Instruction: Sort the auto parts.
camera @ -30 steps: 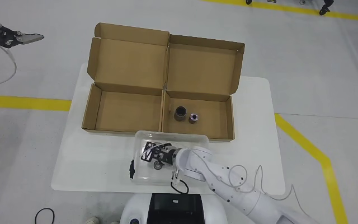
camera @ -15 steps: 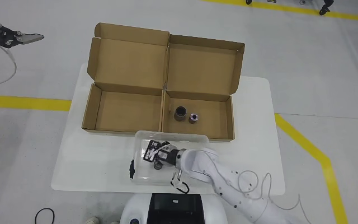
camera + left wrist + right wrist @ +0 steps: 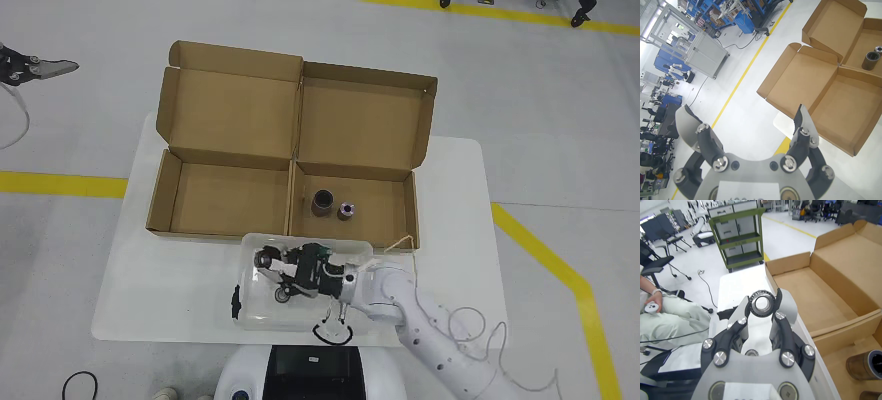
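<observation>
Right tool holds 1 bearing above the tray; left tool hangs off the desk.

Top view: the right tool point(image 3: 275, 262) sits over the clear tray point(image 3: 300, 238) at the desk's point(image 3: 130, 290) near edge, pinching a bearing point(image 3: 265, 257). The right box point(image 3: 385, 205) holds a dark sleeve point(image 3: 322, 202) and a silver part point(image 3: 346, 210), probably already sorted. Left wrist view: the left tool point(image 3: 742, 121) is spread with nothing in it, over the floor, likely parked clear. Right wrist view: the bearing point(image 3: 762, 303) is clamped across its outer ring at the fingertips, which looks secure, just beside the left box point(image 3: 819, 298).
</observation>
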You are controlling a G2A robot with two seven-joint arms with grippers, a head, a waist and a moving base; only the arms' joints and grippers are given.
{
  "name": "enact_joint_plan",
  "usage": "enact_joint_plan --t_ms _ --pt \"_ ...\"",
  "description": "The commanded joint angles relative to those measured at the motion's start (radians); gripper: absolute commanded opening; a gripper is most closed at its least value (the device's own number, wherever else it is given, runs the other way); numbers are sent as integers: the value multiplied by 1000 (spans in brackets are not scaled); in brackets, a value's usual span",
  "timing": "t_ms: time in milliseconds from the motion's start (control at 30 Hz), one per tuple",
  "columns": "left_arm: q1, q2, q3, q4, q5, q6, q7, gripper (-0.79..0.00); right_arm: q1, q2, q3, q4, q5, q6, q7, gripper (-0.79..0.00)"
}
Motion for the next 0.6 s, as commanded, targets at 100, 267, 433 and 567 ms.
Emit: enact_joint_plan --t_ms 100,267,433,567 --pt "0 0 0 0 0 0 0 0 13 4 42 -20 15 -50 -153 -785" --pt "0 0 0 0 0 0 0 0 59 0 54 -49 13 -67 -180 -785" --pt "0 0 0 0 0 0 0 0 116 -8 57 -79 33 -88 -201 -785" --pt "0 0 0 0 0 0 0 0 141 -7 85 -119 31 -93 -217 -785"
